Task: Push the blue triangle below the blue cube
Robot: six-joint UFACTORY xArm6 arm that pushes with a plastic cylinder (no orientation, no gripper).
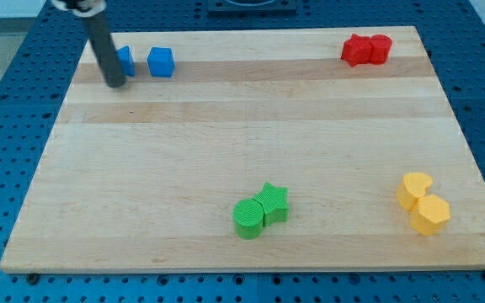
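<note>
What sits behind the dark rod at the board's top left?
A blue block, partly covered by the rod; its shape is a triangle. My tip rests at its lower left. The blue cube stands uncovered to its right.

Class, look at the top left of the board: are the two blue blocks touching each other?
Apart. The camera view shows a strip of bare wood between the blue triangle, partly hidden behind the rod, and the blue cube on its right.
</note>
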